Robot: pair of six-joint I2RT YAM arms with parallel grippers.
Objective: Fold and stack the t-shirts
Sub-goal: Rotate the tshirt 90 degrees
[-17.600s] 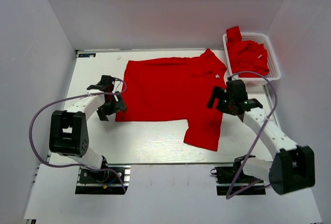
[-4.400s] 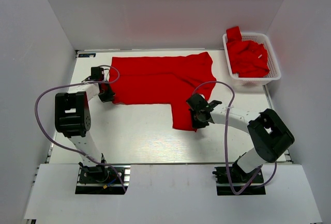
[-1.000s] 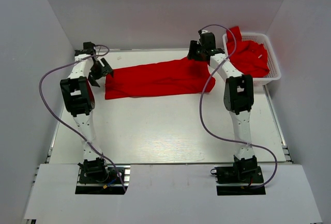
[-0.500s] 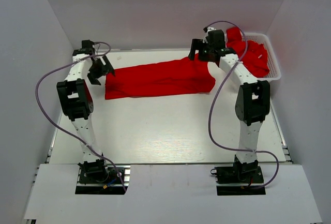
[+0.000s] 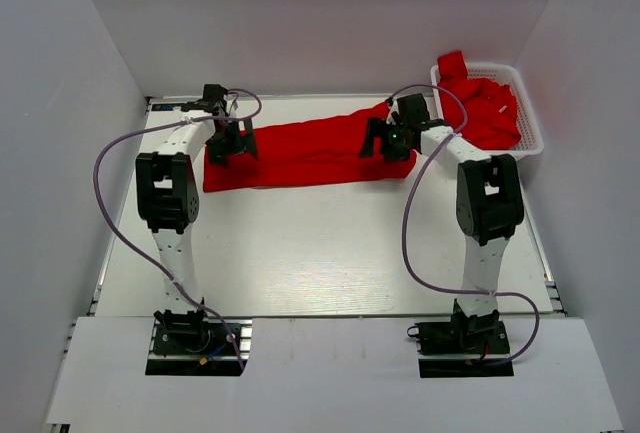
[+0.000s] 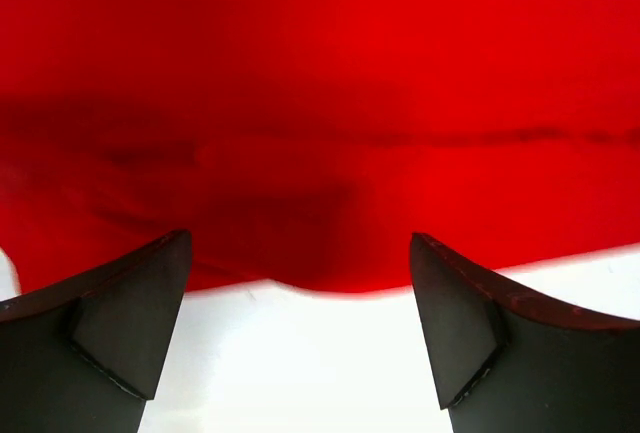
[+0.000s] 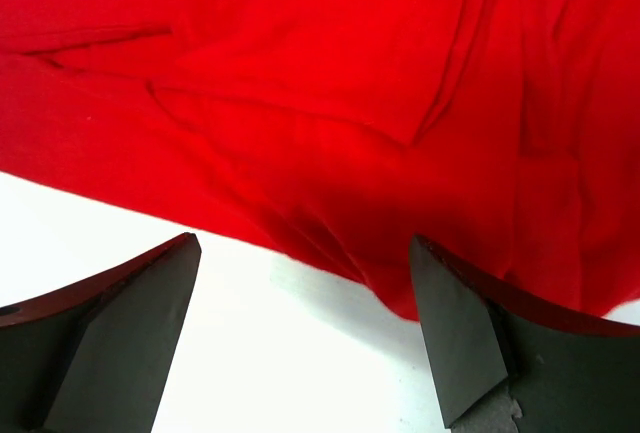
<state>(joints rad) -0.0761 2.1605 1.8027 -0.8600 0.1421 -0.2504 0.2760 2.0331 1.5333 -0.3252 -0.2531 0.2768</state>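
The left arm (image 5: 165, 193) and the right arm (image 5: 487, 203) stretch far forward over the counter (image 5: 300, 253); the left claw (image 5: 230, 141) hangs over the left end of the folded t-shirt (image 5: 300, 153), the right claw (image 5: 388, 141) over its right end; both claws stand wide apart, holding nothing; more t-shirts (image 5: 485, 108) lie in the white basket (image 5: 533, 123) at the far right

No legible text or labels anywhere.

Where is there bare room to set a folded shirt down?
Bare: near half of the table, between the folded t-shirt and the arm bases. Crowded: the far strip, with left gripper and right gripper over the t-shirt, and the basket far right.
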